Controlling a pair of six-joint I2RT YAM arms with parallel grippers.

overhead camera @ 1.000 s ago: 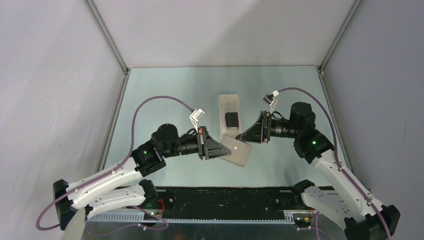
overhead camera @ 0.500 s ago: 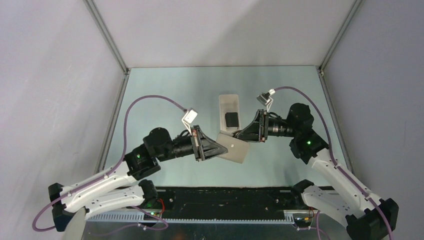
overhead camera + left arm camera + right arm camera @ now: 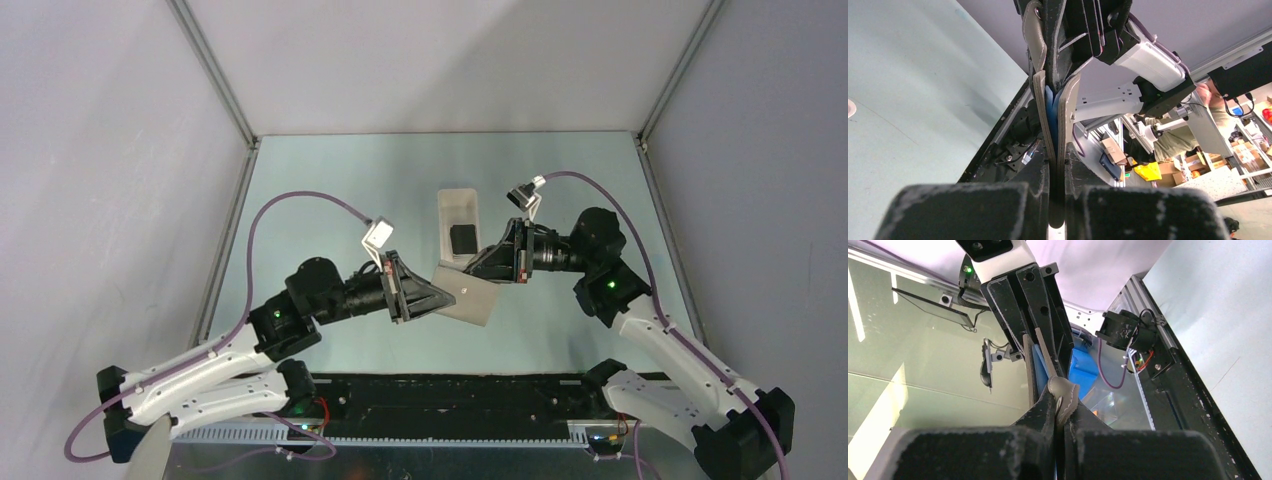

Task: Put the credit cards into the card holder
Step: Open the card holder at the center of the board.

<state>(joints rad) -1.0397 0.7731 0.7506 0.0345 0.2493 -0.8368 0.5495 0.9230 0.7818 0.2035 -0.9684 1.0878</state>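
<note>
The card holder (image 3: 474,300), a grey-brown wallet, hangs above the table between both arms. My left gripper (image 3: 441,297) is shut on its left edge. In the left wrist view the card holder (image 3: 1062,107) stands edge-on, slightly parted, blue inside, with my left gripper (image 3: 1057,162) clamped on it. My right gripper (image 3: 478,270) is shut on the card holder's strap tab (image 3: 1064,390), which bulges out between the fingertips of my right gripper (image 3: 1060,409). One black credit card (image 3: 463,239) lies in the white tray (image 3: 458,204).
The white tray lies lengthwise at the table's middle, just behind the held card holder. The black base rail (image 3: 450,395) runs along the near edge. Grey walls close in the table on three sides.
My right gripper has moved a little left onto the card holder and shut on its strap tab. The left arm shifted slightly left earlier, still holding the card holder.
</note>
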